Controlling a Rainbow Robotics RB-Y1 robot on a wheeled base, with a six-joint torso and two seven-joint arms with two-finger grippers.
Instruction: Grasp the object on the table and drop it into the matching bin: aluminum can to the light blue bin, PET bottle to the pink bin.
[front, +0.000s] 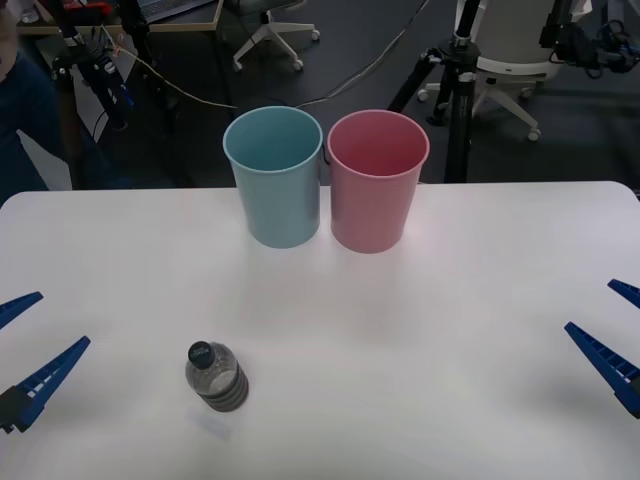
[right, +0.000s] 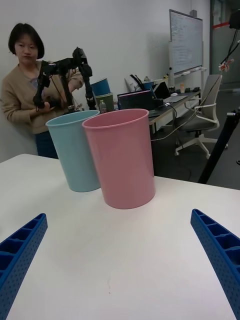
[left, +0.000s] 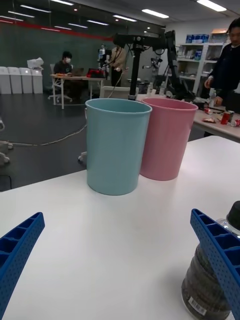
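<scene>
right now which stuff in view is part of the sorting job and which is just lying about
Part of the job:
- PET bottle, standing on the table
- pink bin, its target
- left gripper, open, nearest the bottle

Not needed now:
- light blue bin, for cans
- right gripper, open, idle at the table's right edge
- tripod behind the table

Blue ribbed fingers on left claw (front: 22, 350) and right claw (front: 612, 328), dotted-textured sides.
</scene>
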